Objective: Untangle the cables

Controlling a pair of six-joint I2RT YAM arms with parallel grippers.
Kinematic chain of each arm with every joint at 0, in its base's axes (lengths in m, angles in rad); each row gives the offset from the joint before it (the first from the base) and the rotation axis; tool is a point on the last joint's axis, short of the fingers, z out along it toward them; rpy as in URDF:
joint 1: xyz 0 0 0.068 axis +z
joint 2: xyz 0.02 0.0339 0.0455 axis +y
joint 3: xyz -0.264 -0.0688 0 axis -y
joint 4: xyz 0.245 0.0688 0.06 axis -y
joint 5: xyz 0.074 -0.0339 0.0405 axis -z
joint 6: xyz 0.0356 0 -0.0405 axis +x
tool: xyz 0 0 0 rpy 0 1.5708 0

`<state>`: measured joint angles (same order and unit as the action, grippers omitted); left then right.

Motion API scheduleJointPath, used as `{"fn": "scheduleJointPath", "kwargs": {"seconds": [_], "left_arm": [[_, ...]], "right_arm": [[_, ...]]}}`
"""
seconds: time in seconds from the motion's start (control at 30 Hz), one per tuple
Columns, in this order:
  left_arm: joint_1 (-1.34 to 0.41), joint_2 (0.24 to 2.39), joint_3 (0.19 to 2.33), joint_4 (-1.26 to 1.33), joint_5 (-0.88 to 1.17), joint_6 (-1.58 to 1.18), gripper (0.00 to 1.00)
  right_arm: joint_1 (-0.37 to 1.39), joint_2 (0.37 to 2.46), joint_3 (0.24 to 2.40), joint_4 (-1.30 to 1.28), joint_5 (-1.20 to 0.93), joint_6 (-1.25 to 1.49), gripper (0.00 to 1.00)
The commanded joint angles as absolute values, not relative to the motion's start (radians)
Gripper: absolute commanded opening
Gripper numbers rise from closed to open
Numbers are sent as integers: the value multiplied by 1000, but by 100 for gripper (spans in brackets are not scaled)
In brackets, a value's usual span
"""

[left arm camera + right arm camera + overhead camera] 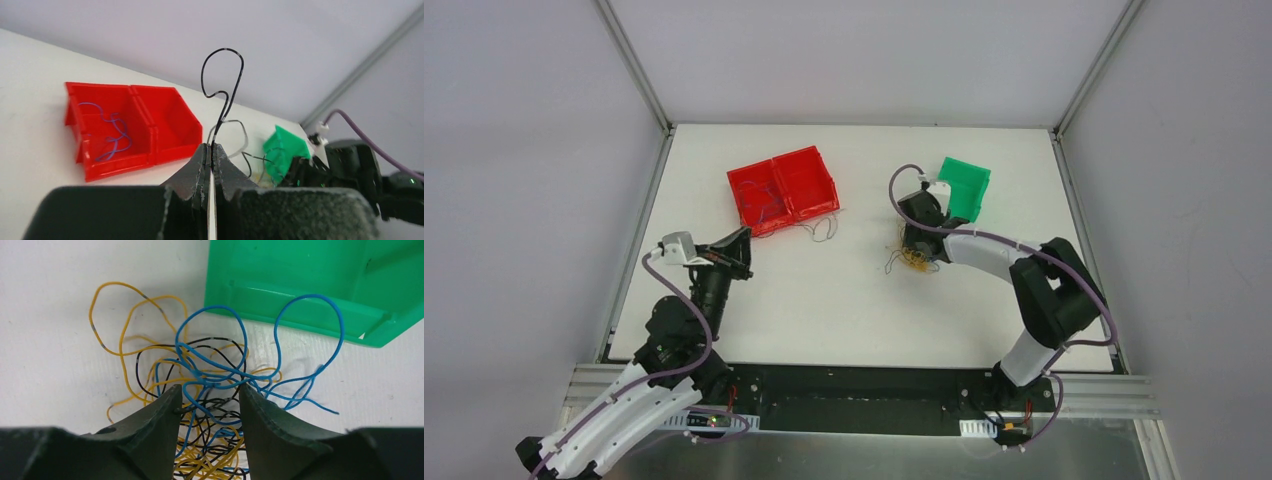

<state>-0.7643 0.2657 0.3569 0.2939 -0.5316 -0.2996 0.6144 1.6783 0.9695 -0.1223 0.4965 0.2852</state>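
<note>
Cables (207, 371) lie mostly as one yellow/blue/black tangle on the counter (45, 340), right under & between the tips of the right gripper (210, 390). Loops fan out ahead of it toward the green bin (310, 275) just beyond. Right gripper is abt half open, its fingers straddle several strands at the knot's middle, and nothing looks pinched yet. Left gripper (211, 150) is closed tight on one black cable (223, 75), which stands up out of its tips in a loop, well apart from the tangle. Red bins (135, 125) sit ahead-left of it, w/ blue strands (112, 132) in the one further left. Step in hand, I'd say: sorting by colour, w/ left holding a freed black piece and right lining up the next pick. Next move prob needs right to close on just one strand, not a bunch, then lift slow so the rest slides off. Left needs a drop spot for the black one.
</note>
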Motion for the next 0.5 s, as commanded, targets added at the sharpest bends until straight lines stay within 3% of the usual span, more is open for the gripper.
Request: {"fn": "scheduleJointPath", "kwargs": {"seconds": [0.0,0.13,0.3,0.47], "left_arm": [[-759,195,314,345,-783,-369,0],[-758,222,318,336,-837,-399,0],[-759,335,363,387,-603,-324,0],[-759,465,427,352,-545,-319,0]], "right_arm": [[596,1638,969,-183,439,366,48],[595,1603,950,-166,424,359,50],[633,1488,899,-123,448,311,71],[655,1362,846,-84,472,291,75]]}}
